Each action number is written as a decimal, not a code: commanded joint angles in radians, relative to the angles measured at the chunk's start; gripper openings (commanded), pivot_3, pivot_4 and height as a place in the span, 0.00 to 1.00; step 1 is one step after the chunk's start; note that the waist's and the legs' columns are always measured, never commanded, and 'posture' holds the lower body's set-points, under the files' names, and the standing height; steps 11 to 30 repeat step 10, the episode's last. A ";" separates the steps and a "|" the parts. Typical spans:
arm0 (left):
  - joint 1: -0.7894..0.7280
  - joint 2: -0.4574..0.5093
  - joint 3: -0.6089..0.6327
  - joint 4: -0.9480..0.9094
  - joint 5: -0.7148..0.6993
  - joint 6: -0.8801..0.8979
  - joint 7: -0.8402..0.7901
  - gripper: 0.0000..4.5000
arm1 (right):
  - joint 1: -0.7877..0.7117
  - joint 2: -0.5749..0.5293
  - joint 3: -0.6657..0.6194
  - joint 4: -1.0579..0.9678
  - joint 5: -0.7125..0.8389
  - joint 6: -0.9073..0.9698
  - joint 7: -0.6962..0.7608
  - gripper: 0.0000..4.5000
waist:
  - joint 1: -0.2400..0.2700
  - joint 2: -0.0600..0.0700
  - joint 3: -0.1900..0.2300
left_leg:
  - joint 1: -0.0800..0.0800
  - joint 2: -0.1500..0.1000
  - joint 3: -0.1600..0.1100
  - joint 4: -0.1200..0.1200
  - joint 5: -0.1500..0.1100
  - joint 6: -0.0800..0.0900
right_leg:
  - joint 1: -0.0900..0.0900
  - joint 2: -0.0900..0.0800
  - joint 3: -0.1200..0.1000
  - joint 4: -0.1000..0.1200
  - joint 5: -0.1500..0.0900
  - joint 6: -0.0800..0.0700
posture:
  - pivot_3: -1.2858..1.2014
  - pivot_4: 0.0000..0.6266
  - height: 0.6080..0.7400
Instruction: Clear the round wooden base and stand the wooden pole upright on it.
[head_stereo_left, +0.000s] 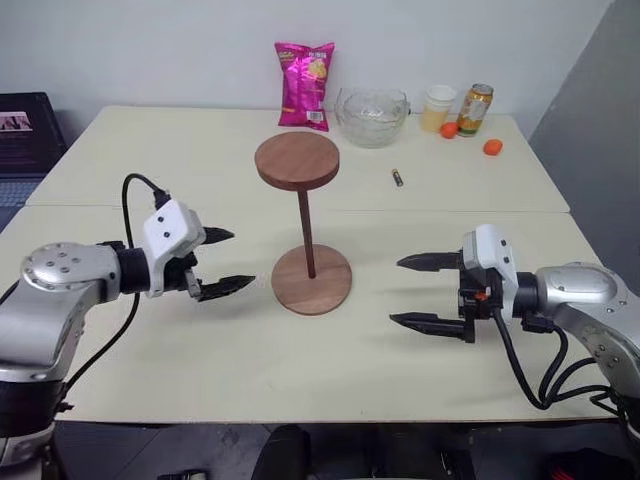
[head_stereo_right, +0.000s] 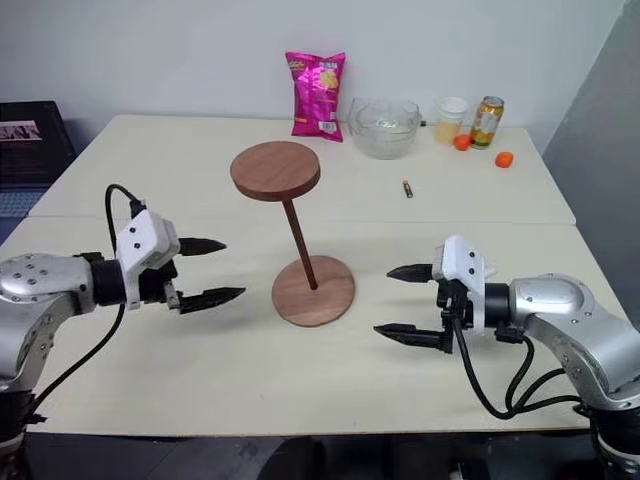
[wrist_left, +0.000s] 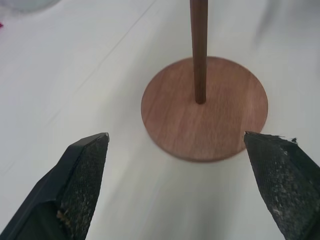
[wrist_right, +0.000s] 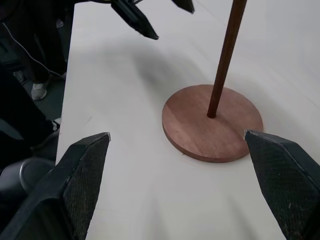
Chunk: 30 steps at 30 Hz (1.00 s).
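The round wooden base (head_stereo_left: 312, 280) lies flat in the middle of the table. The wooden pole (head_stereo_left: 306, 232) stands upright in its centre hole, its fixed disc (head_stereo_left: 297, 160) on top. Nothing else rests on the base. My left gripper (head_stereo_left: 222, 262) hovers open to the left of the base, fingers pointing at it, nothing between them. To the right of the base my right gripper (head_stereo_left: 425, 292) is open too, apart from it and holding nothing. The left wrist view has the base (wrist_left: 205, 108) and pole (wrist_left: 199, 50) ahead between the fingers; the right wrist view shows the base (wrist_right: 212, 122) likewise.
At the table's far edge stand a pink snack bag (head_stereo_left: 304, 85), a glass bowl (head_stereo_left: 371, 116), a cup (head_stereo_left: 437, 108), a can (head_stereo_left: 474, 109) and two small orange things (head_stereo_left: 492, 147). A small battery (head_stereo_left: 397, 178) lies behind the pole.
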 joint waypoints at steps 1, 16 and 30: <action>0.023 0.036 0.091 -0.004 -0.009 -0.013 -0.002 0.99 | -0.016 -0.018 -0.042 0.037 -0.026 -0.062 0.037 1.00 | 0.000 0.000 0.000 | 0.000 0.000 0.000 0.000 0.000 0.000 | 0.000 0.000 0.000 0.000 0.000 0.000 | 0.52 0.24 1.00; 0.114 0.003 0.186 -0.005 -0.032 0.006 0.048 0.99 | -0.044 -0.035 -0.040 0.117 -0.071 -0.139 0.098 1.00 | 0.000 0.001 0.001 | 0.000 0.000 0.000 0.000 0.000 0.000 | 0.000 0.000 0.000 0.000 0.000 0.000 | 0.52 0.24 1.00; 0.114 0.003 0.186 -0.005 -0.032 0.006 0.048 0.99 | -0.044 -0.035 -0.040 0.117 -0.071 -0.139 0.098 1.00 | 0.000 0.001 0.001 | 0.000 0.000 0.000 0.000 0.000 0.000 | 0.000 0.000 0.000 0.000 0.000 0.000 | 0.52 0.24 1.00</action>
